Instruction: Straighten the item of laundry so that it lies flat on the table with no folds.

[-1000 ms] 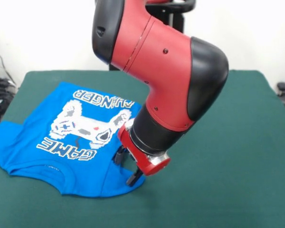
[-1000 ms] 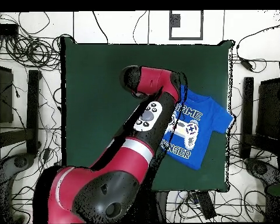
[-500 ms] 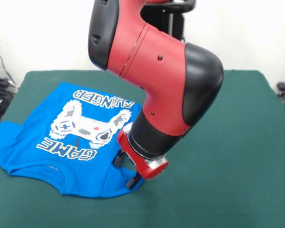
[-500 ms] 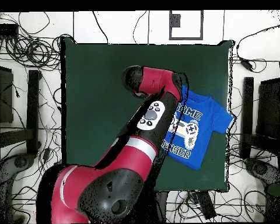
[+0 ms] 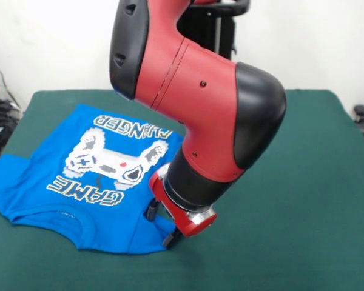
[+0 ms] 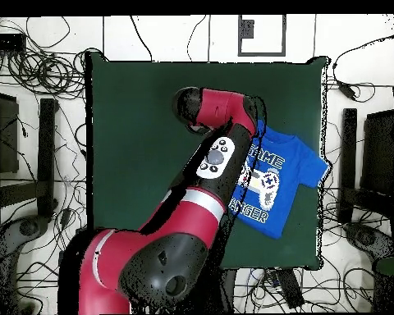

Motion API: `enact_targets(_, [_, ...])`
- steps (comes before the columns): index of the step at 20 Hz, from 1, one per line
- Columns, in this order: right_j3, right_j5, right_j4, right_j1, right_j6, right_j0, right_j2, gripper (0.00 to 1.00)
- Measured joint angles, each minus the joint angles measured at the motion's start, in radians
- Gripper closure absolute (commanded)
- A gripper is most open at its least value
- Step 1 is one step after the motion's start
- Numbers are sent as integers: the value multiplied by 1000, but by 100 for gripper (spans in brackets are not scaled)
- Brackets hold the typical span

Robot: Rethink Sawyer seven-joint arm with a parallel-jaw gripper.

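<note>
The item of laundry [image 5: 79, 182], a bright blue T-shirt, lies print up on the left part of the table [image 5: 303, 200], with its collar toward the near edge. One sleeve reaches the table's left edge. My gripper [image 5: 161, 224] is down at the shirt's near right corner. It is open, with one fingertip over the blue cloth and the other at its edge. In the overhead view the item of laundry [image 6: 284, 174] lies close to the right edge of the table [image 6: 135, 123], and my arm covers its left side and the gripper.
My red and black arm [image 5: 212, 115] leans over the table's middle and hides part of the shirt's right side. Cables [image 6: 36, 74] and dark stands [image 6: 348, 164] surround the table in the overhead view.
The gripper has slid a little toward the near edge along the shirt's right corner. The arm has kept about the same pose. The shirt's near hem has shifted slightly with it.
</note>
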Motion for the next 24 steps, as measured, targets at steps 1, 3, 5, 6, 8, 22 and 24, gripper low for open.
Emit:
enact_targets(1, [-10,11,0,4,0,-3,0,0])
enact_targets(3, [-25,30,-2,8,0,-7,-1,0])
enact_targets(5, [-40,48,-4,13,0,-12,-1,0])
enact_targets(6, [-43,52,-4,14,0,-13,-1,0])
enact_targets(8, [-52,62,-5,16,0,-16,-1,0])
enact_targets(22, [-93,109,-5,31,4,-27,-5,0])
enact_targets(24, [-98,114,-2,35,15,-27,-11,0])
